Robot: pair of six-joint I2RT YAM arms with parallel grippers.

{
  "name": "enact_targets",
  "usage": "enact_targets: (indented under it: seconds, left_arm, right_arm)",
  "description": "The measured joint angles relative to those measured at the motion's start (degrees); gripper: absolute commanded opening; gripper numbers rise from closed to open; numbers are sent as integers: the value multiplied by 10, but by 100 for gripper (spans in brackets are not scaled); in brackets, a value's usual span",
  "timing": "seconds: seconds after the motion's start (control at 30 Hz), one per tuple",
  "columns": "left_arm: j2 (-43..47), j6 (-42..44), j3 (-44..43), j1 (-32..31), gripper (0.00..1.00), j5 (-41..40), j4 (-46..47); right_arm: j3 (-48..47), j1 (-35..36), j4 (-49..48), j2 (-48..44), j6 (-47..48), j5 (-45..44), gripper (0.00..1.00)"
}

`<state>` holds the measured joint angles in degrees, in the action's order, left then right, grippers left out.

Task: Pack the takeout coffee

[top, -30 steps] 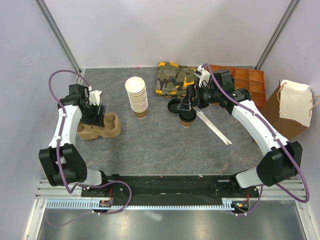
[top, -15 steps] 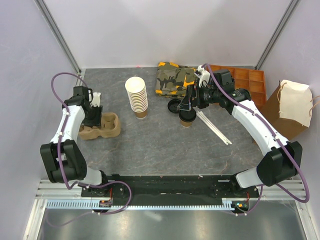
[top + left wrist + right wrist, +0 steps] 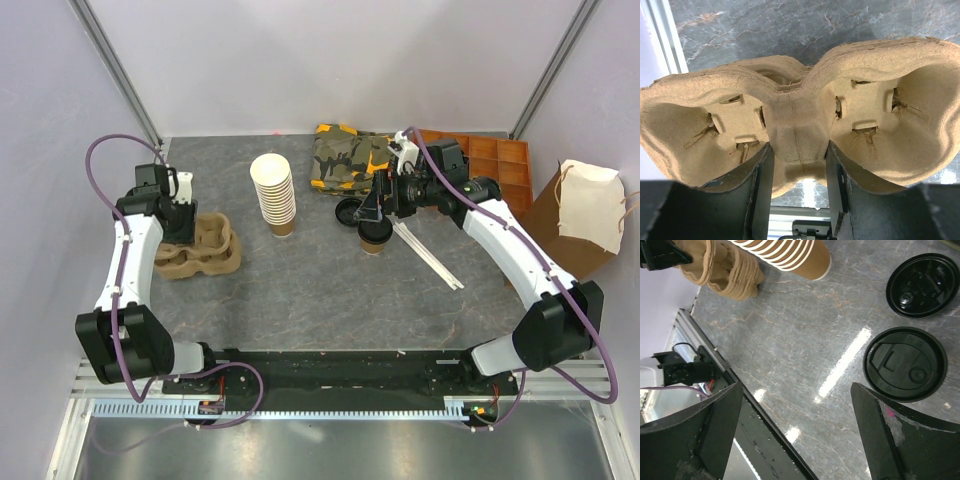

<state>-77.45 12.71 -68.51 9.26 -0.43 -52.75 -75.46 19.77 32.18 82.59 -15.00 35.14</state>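
The takeout coffee [image 3: 375, 238], a brown paper cup with a black lid [image 3: 905, 364], stands upright at the table's middle right. My right gripper [image 3: 372, 208] hovers just above it. Its jaws [image 3: 796, 386] are wide open and empty, and the cup's lid lies under the right finger. My left gripper [image 3: 176, 226] is shut on the middle bridge of a brown pulp cup carrier [image 3: 203, 251] at the left. In the left wrist view my fingers [image 3: 799, 150] pinch the bridge between the carrier's [image 3: 880, 130] two empty wells.
A loose black lid [image 3: 348, 210] lies beside the coffee. A tall stack of lidless paper cups [image 3: 273, 193] stands at centre. A camouflage cloth [image 3: 350, 158] and an orange divided tray [image 3: 480, 158] sit at the back. A brown paper bag [image 3: 580, 215] stands at the right, and white sticks [image 3: 430, 255] lie nearby.
My left arm has risen and shifted slightly, still on the carrier. The right arm and the coffee have not moved.
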Motion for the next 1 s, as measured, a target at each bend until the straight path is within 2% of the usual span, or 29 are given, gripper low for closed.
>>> enact_targets:
  seconds: [0.07,0.17,0.23,0.33,0.43,0.47,0.57,0.67,0.83,0.93,1.0]
  left_arm:
    - [4,-3,-3,0,22,0,-4]
    - [5,-8,-3,0,21,0,-9]
    - [5,-14,-3,0,20,5,-12]
    - [5,-21,-3,0,24,11,-12]
    - [5,-24,-3,0,40,17,-11]
    - [5,-24,-3,0,48,20,-11]
    - [5,-18,-3,1,63,29,-11]
    - [6,19,-3,6,74,57,-11]
    - [10,97,-17,12,74,94,-18]
    - [14,144,-28,13,68,132,-24]
    - [22,192,-28,14,61,179,-35]
  right_arm:
    - [0,0,-4,1,-7,9,90]
    - [0,10,-32,4,-29,21,75]
    - [0,31,-65,9,-51,27,70]
    - [0,73,-115,21,-79,33,68]
    - [-5,119,-152,40,-100,37,68]
    - [-10,132,-160,47,-104,38,68]
    - [-15,153,-173,58,-108,39,68]
    - [-19,155,-172,58,-103,38,69]
    - [-26,152,-158,57,-81,30,69]
    - [-27,152,-144,55,-71,25,69]
    - [-27,152,-134,52,-64,24,69]
